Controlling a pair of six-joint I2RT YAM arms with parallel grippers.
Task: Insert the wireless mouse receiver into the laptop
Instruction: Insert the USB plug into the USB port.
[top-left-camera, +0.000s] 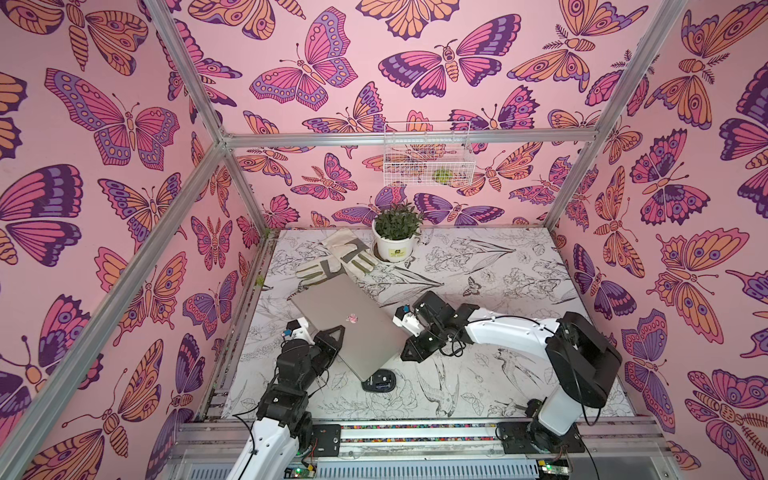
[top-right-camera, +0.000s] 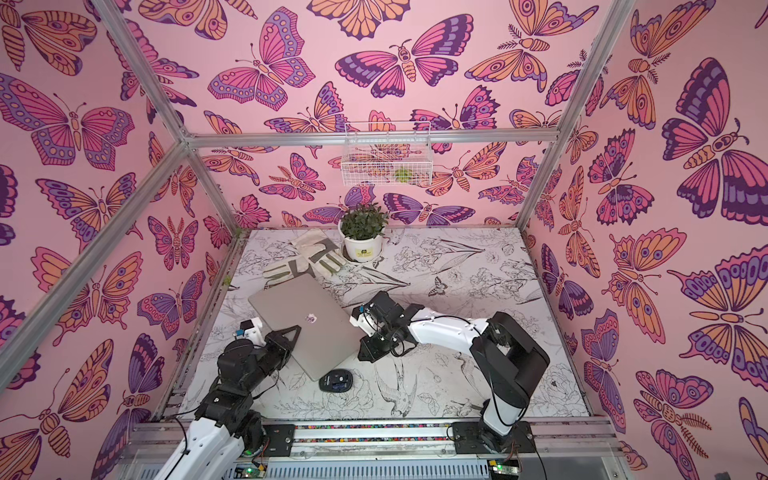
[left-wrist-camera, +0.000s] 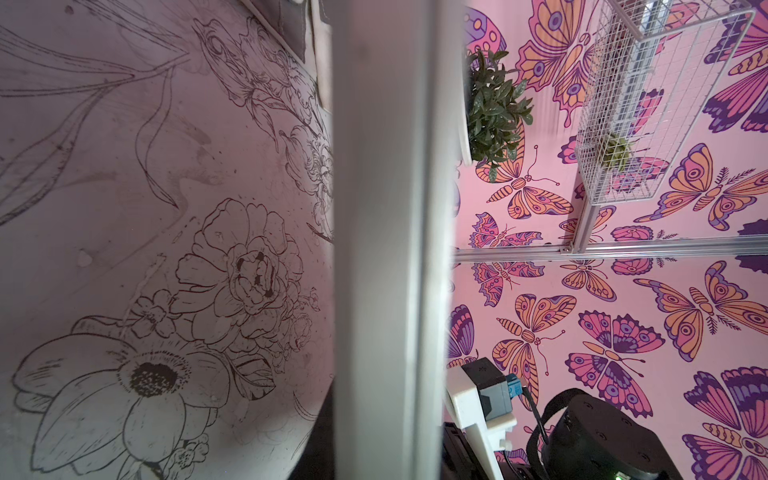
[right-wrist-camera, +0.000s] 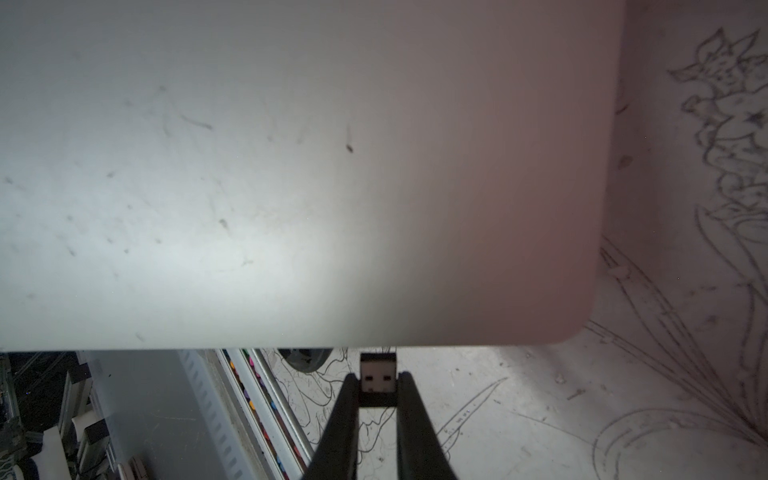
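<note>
Reference: clock directions are read on a top view, with 12 o'clock at the back wall and 6 o'clock at the arm bases.
Laptop: the laptop is held up off the table with its lid shut, skewed, at 9 o'clock from the tabletop centre.
Left pincer: the left pincer is closed on the laptop's 8 o'clock edge, with one finger lying on the lid. The left wrist view shows that edge running through its middle. Judged purpose: bracing the laptop so a push from the opposite side does not shift it.
Receiver: the wireless mouse receiver is pinched at its rear, metal plug foremost, just beside the laptop's 3 o'clock edge.
Right pincer: the right pincer is clamped on the receiver's two flanks. This leaves the plug free and holds it level with the edge.
Port: hidden under the lid overhang; whether the plug has entered cannot be told.
Step in hand: judged to be final alignment or the start of insertion.
Mouse: the mouse rests just beside the laptop's 6 o'clock corner.
Tabletop: the tabletop is white, printed with line-drawn flowers and birds, and looks scuffed and dusty close up.
Background items: gloves at 11 o'clock; potted plant at 12 o'clock; wire basket on the back wall above it.
Room: pink butterfly-printed walls inside an aluminium frame.
</note>
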